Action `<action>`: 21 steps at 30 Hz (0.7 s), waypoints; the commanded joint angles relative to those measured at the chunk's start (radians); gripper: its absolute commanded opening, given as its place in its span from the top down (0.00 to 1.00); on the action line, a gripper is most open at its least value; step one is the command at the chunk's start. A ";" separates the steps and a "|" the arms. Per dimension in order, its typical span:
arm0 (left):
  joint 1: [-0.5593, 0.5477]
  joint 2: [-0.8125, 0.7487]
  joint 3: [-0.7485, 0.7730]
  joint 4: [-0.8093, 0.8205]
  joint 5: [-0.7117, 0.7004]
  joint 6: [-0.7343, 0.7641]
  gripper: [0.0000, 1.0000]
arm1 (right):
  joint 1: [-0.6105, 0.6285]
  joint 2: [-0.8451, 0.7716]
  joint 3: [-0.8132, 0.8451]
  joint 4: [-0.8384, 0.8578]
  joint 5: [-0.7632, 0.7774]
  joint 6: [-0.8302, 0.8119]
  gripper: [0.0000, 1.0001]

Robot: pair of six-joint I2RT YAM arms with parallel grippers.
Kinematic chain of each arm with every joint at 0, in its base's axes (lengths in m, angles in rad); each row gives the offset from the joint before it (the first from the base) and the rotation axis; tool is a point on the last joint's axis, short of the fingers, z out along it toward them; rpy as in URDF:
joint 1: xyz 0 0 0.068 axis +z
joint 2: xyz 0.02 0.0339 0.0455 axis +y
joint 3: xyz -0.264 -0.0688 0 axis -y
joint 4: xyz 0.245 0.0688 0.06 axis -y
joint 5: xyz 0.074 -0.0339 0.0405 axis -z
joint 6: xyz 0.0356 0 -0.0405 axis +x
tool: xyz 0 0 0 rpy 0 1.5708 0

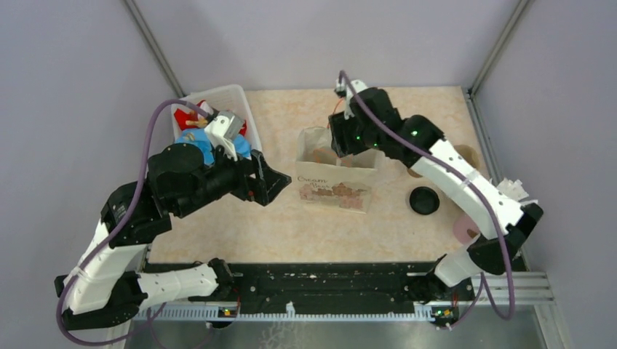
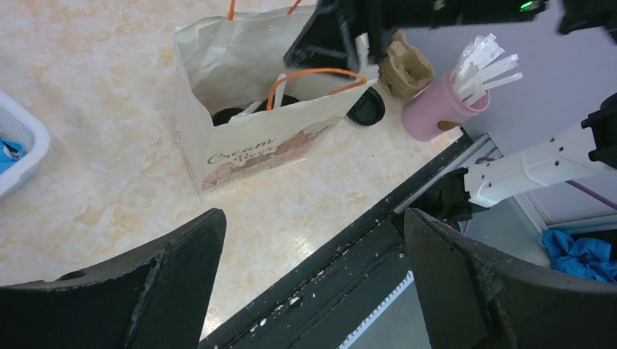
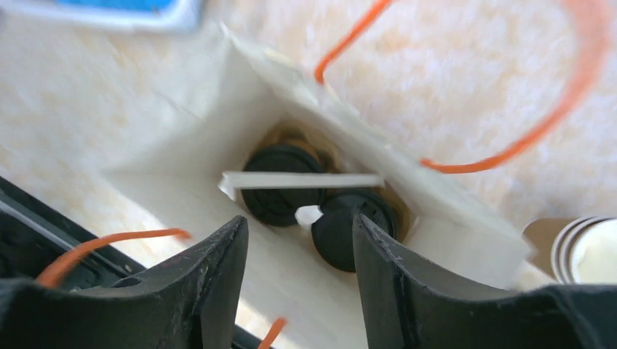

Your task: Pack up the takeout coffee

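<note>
Two coffee cups with black lids (image 3: 280, 193) (image 3: 342, 236) stand side by side at the bottom of the white paper bag (image 1: 331, 185). A white stick (image 3: 302, 179) lies across them. My right gripper (image 3: 300, 240) hovers just above the bag's mouth, jaws apart with nothing between them. From above, this right gripper (image 1: 340, 145) sits over the bag's far rim. My left gripper (image 1: 280, 182) is wide open and empty, just left of the bag and pointing at it. In the left wrist view the bag (image 2: 255, 149) shows orange handles and a dark lid (image 2: 229, 114) inside.
A loose black lid (image 1: 424, 200) lies right of the bag. Beyond it are a pink cup of white sticks (image 2: 434, 109) and a brown pulp tray (image 2: 407, 65). A white basket (image 1: 225, 98) of coloured items sits at the back left. Stacked paper cups (image 3: 589, 251) stand beside the bag.
</note>
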 commanded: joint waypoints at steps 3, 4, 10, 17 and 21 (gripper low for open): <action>-0.003 -0.025 0.041 0.071 -0.023 0.025 0.02 | 0.005 -0.184 0.324 -0.199 0.103 0.170 0.36; -0.004 -0.026 0.054 0.070 -0.025 0.036 0.02 | 0.005 -0.211 0.351 -0.230 0.115 0.199 0.25; -0.003 -0.011 0.190 0.079 -0.029 0.119 0.02 | 0.005 -0.481 0.339 -0.269 0.181 0.388 0.01; -0.006 -0.032 0.306 0.214 -0.018 0.231 0.02 | 0.006 -0.753 0.146 0.027 0.098 0.426 0.01; -0.017 -0.029 0.363 0.252 -0.048 0.232 0.02 | 0.005 -0.761 0.183 0.050 0.135 0.425 0.01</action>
